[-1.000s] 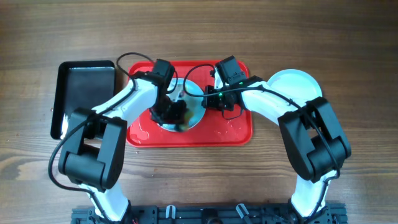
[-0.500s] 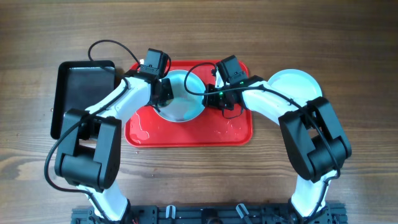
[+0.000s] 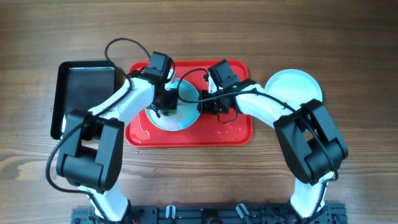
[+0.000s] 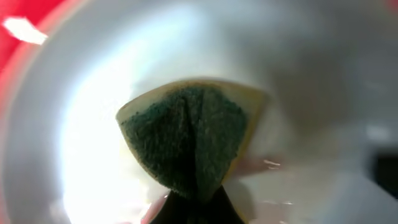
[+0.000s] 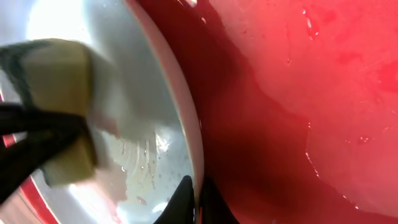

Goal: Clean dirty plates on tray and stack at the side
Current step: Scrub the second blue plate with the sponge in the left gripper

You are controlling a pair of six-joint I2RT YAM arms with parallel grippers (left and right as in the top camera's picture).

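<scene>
Red plastic shines with water all over the tray [image 3: 239, 127], which lies on the wooden bench [image 3: 348, 37] near its middle, and that wetness is the main hazard. The pale plate [image 3: 183, 119] being scrubbed sits on the tray's left half. The right pincer [image 5: 194, 200] holds it only by a thin bite on the rim, jaws nearly closed with the edge between them. In the right wrist view a dark shadow runs under that rim, so this side looks lifted off the tray. A slick rim and so small a grip could let the plate slide free or twist if the scrubbing push comes sideways.

The left pincer [image 3: 164, 106] is clamped on a yellow sponge [image 4: 186, 140], green scouring face folded, pressed into the plate's middle. Pushing hard near the raised edge could lever the plate out of the other grip. A faint pink smear beside the sponge suggests dirt remains.

One clean-looking plate [image 3: 295, 87] waits beside the tray toward the right edge. A black tray [image 3: 84, 93] lies toward the left edge.
</scene>
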